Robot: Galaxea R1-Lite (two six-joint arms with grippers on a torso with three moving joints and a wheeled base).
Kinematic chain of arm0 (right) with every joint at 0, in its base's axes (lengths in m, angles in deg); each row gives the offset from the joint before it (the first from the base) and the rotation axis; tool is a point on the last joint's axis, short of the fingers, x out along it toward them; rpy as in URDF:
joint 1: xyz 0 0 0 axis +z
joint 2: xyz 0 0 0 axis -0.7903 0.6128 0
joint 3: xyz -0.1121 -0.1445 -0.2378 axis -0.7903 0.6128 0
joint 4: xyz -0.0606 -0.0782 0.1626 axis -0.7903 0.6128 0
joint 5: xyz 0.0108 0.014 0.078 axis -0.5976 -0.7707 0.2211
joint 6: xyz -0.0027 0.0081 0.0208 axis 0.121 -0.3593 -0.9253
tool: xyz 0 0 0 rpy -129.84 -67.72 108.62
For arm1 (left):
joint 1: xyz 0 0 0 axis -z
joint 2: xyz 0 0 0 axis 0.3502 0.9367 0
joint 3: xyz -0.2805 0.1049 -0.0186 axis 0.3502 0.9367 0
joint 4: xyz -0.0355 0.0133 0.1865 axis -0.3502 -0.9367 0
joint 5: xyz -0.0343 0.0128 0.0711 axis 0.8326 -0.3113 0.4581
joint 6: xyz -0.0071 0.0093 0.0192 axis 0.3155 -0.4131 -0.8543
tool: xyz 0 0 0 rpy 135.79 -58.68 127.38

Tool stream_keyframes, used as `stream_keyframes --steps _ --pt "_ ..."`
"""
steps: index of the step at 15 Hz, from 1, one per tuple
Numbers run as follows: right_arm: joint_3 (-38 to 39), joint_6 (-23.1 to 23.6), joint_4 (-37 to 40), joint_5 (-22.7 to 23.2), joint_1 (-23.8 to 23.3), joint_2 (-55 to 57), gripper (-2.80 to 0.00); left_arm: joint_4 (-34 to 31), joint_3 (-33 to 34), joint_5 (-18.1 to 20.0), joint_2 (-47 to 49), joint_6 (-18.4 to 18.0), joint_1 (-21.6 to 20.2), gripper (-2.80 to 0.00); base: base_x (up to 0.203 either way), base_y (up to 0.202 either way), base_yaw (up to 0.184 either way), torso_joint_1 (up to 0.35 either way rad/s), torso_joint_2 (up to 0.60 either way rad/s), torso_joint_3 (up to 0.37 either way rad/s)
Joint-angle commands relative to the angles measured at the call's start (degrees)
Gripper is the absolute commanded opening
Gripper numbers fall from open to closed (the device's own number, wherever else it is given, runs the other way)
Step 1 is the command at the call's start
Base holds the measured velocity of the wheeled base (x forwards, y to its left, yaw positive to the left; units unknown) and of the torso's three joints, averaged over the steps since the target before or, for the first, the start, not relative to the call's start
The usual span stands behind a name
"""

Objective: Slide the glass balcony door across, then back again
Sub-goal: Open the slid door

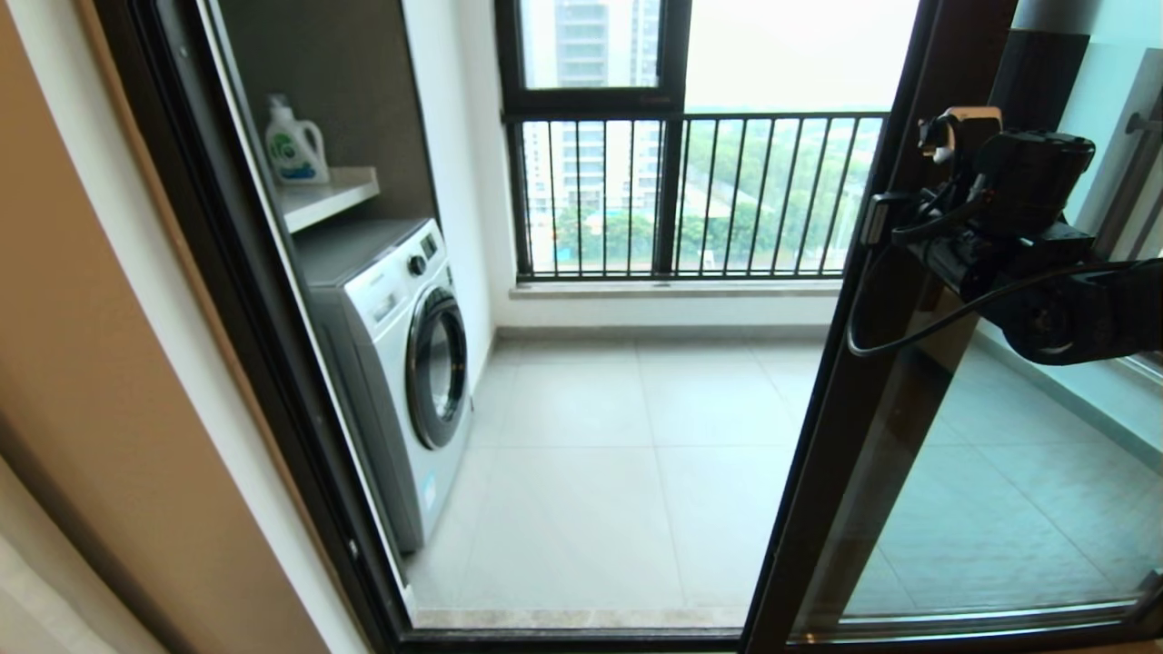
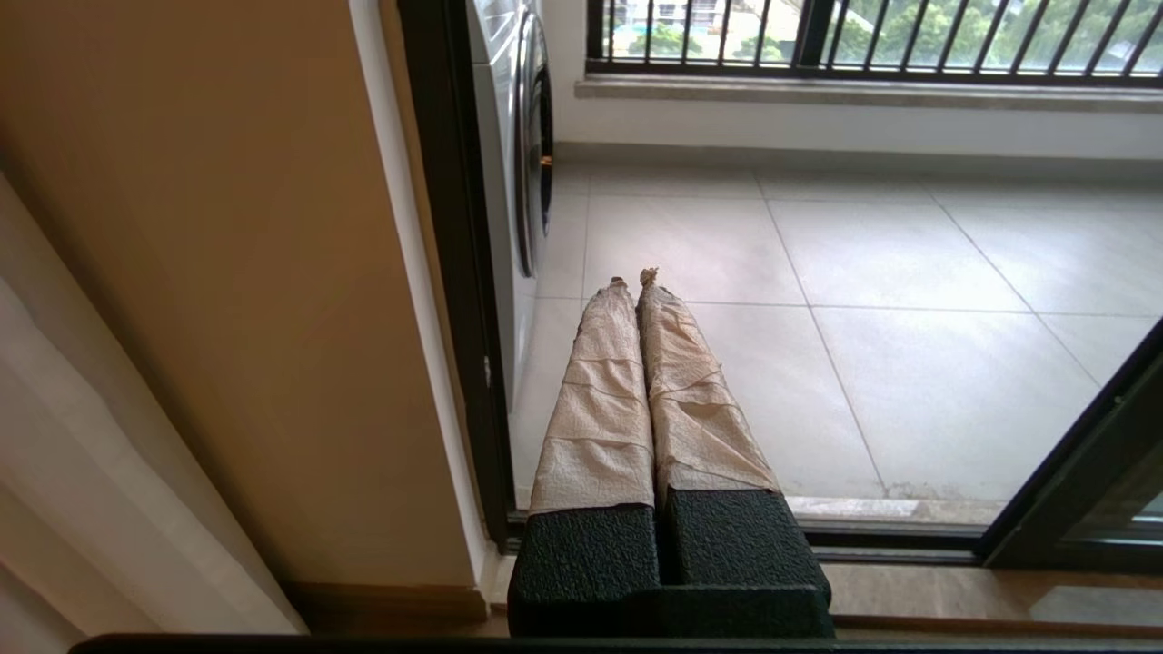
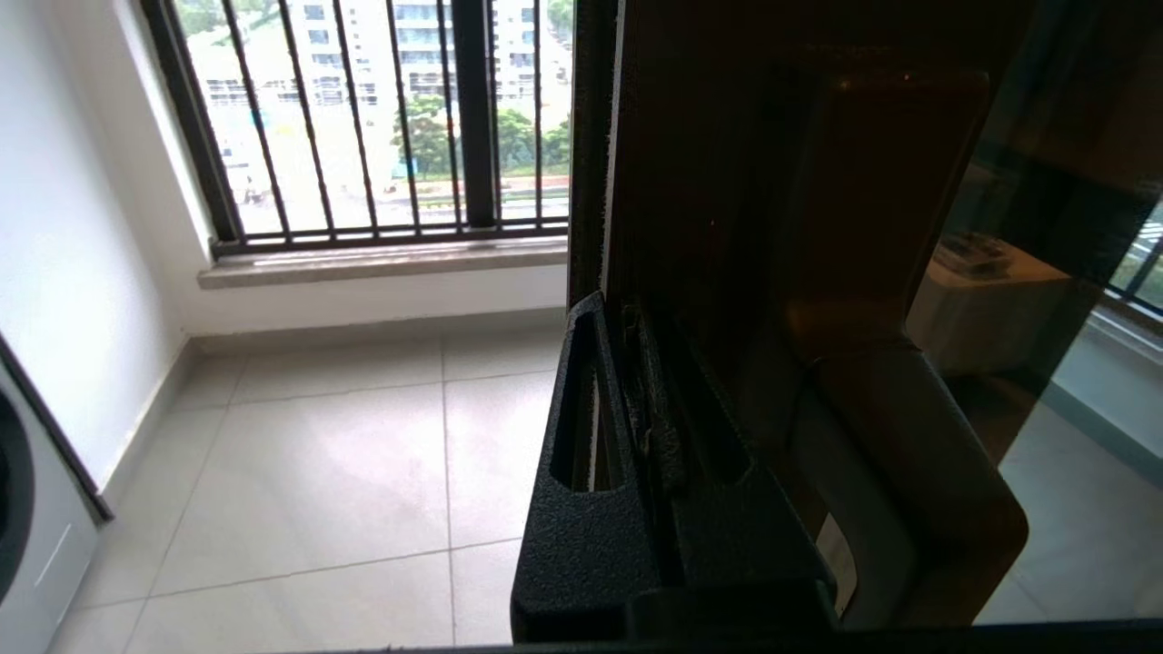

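While you scan from the left, you meet the beige wall, then the dark door frame, with the washing machine and a detergent bottle on the shelf just beyond it on the balcony. Your left tool is low by that frame, its paper-wrapped fingers pressed together on nothing, pointing out over the tiled floor; treat that arm as idle. The doorway between stands open, the railed outer window showing through it. Further right, the glass balcony door sits slid to the right side, its dark stile running floor to ceiling, slanted in the head view. Your right tool is against that stile's leading edge, fingers nearly together, though whether they clamp the stile or merely press it you cannot tell. Since the stile's long axis is vertical and the opening lies to its left, I judge the next travel to be leftward, driven by the right arm.
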Motion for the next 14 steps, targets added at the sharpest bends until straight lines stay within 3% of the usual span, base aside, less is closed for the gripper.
stream_keyframes --steps 1,9,14 --pt "0.3 0.0 -0.2 0.2 -0.5 0.1 -2.8 0.0 0.0 0.0 0.1 0.0 0.0 -2.8 0.0 0.0 0.0 0.0 0.0 0.0" --pt "0.6 0.5 -0.2 0.1 -0.9 -0.7 -2.8 0.0 0.0 0.0 0.1 0.0 0.0 -2.8 0.0 0.0 0.0 0.0 0.0 0.0" --pt "0.5 1.2 -0.2 -0.2 -3.9 -0.5 -2.8 0.0 0.0 0.0 0.1 0.0 0.0 -2.8 0.0 0.0 0.0 0.0 0.0 0.0"
